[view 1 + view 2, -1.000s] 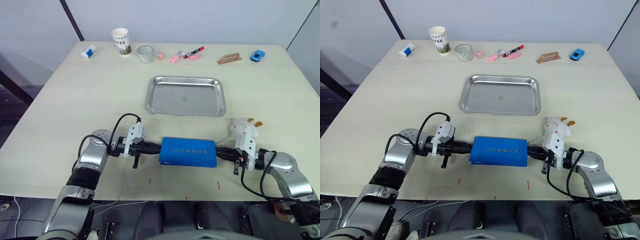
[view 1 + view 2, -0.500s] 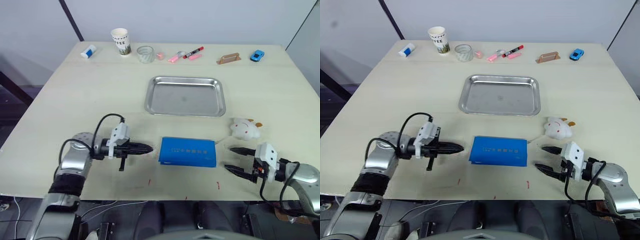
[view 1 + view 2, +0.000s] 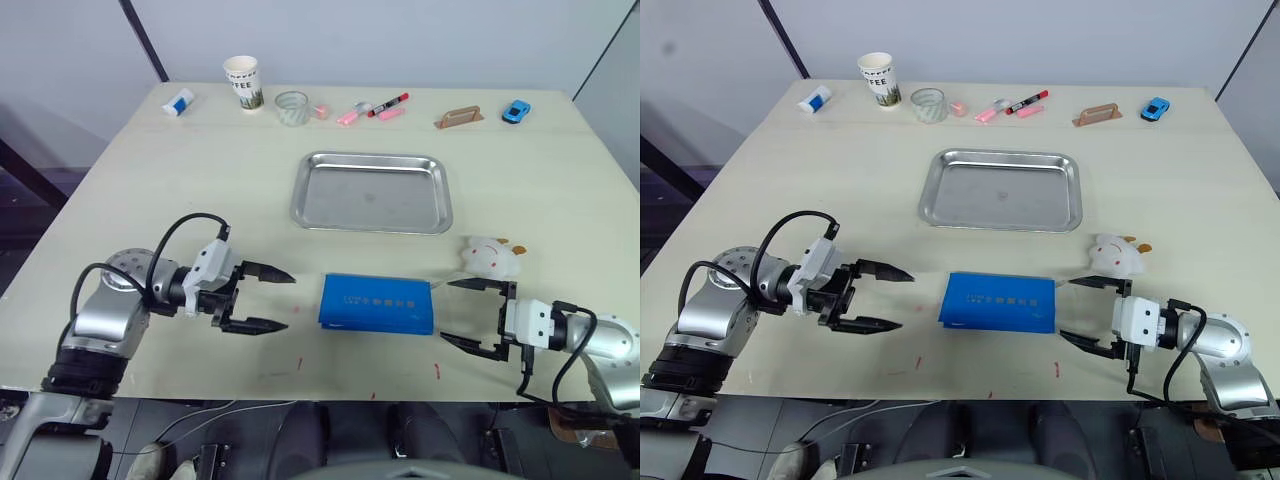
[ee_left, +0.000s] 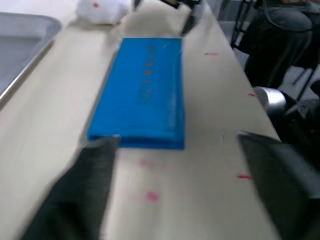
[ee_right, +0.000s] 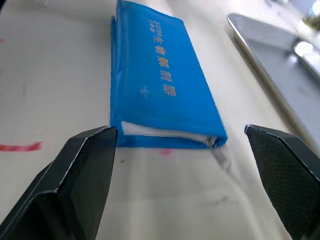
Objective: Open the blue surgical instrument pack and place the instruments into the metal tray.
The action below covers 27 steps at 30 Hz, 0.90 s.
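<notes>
The blue surgical instrument pack (image 3: 377, 304) lies folded flat near the table's front edge, white lettering up; its pale lining edge shows in the right wrist view (image 5: 165, 90). The instruments are hidden. My left gripper (image 3: 275, 300) stands open to the pack's left, a short gap away, holding nothing. To the pack's right my right gripper (image 3: 462, 312) is open and empty, its tips just off the pack's end. Behind the pack, the empty metal tray (image 3: 371, 191) sits at the table's middle.
A small white plush toy (image 3: 489, 258) lies right of the pack, close to my right gripper. Along the far edge stand a paper cup (image 3: 242, 82), a clear glass (image 3: 291, 108), marker pens (image 3: 375, 108), a wooden holder (image 3: 459, 118) and a blue toy car (image 3: 515, 110).
Both grippers have backed away from the pack's two ends and opened wide. The pack stays flat where it was.
</notes>
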Available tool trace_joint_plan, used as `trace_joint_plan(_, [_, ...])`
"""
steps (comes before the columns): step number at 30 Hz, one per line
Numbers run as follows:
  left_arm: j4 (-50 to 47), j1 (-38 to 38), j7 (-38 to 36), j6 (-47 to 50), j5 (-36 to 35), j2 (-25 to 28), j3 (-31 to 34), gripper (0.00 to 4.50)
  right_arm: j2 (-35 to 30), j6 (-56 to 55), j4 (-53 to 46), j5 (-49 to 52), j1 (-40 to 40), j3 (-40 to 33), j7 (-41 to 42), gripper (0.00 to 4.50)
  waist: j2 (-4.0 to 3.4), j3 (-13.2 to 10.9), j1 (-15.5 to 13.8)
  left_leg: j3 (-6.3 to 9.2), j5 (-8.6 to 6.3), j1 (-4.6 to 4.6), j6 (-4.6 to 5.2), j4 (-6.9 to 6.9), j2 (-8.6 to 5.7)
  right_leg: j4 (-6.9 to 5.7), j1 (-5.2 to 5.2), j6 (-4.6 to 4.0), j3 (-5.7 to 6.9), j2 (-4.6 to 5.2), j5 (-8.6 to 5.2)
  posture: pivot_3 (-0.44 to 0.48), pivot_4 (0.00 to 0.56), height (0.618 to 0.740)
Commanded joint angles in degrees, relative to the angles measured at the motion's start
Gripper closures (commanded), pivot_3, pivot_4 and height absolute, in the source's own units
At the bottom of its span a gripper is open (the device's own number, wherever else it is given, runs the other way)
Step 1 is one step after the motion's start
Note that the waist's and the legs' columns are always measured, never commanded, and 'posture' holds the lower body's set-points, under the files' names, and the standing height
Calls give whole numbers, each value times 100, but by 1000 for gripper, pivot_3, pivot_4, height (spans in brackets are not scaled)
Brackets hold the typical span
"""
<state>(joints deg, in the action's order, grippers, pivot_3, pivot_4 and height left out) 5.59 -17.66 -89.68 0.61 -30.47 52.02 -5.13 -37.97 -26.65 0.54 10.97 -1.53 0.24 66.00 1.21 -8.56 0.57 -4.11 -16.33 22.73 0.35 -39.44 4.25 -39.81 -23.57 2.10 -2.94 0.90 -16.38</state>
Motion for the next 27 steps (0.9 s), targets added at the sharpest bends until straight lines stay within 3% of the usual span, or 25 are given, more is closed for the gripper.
trace_joint_plan(1, [-201, -120, -282, -242, -191, 108, -36, 81, -59, -605, 190, -276, -223, 151, -65, 0, 0, 0, -3, -1, 0, 0, 0, 0, 0, 0, 0, 0, 0, 0, 0, 0, 150, 718])
trace_joint_plan(10, [-316, -78, -282, -231, -217, -1, -114, 81, 81, -1413, 658, -631, -882, 574, -315, 0, -1, -1, 8, -3, 0, -1, 0, 0, 1, -1, -2, -1, -3, -1, 0, 0, 150, 718])
trace_joint_plan(13, [-337, -74, -282, -213, -217, -53, -94, 0, 13, -1899, 911, -808, -1078, 785, -292, 758, -2, -1, 6, -5, 0, -1, 0, 0, 1, -1, -3, -1, -4, -1, 0, 0, 150, 718])
trace_joint_plan(14, [-338, -76, -282, -206, -214, -75, -82, 0, 0, -1997, 974, -818, -1117, 836, -287, 1367, -2, -1, 7, -6, 0, -1, 0, -1, 1, -1, -3, -1, -4, 0, 0, 0, 150, 718])
trace_joint_plan(16, [-332, -78, -282, -216, -196, -92, -80, 0, -31, -2130, 1070, -829, -1171, 927, -288, 1890, -2, -1, 7, -6, 0, -2, 0, -1, 1, -2, -3, -1, -5, 0, 0, 0, 150, 718])
trace_joint_plan(21, [-228, -59, -282, -306, -140, -130, -50, 0, -152, -2327, 1214, -757, -1246, 1164, -240, 4354, -2, -1, 7, -6, 0, -2, 0, -1, 1, -2, -3, -1, -6, 0, 0, 0, 150, 718])
trace_joint_plan(27, [-267, -41, -271, -208, -217, -191, 45, 0, -325, -1869, 875, 65, -1133, 1285, 69, 4436, -3, -2, 6, -7, 0, -2, 0, -1, 1, -2, -3, -1, -6, 1, 0, 0, 150, 718])
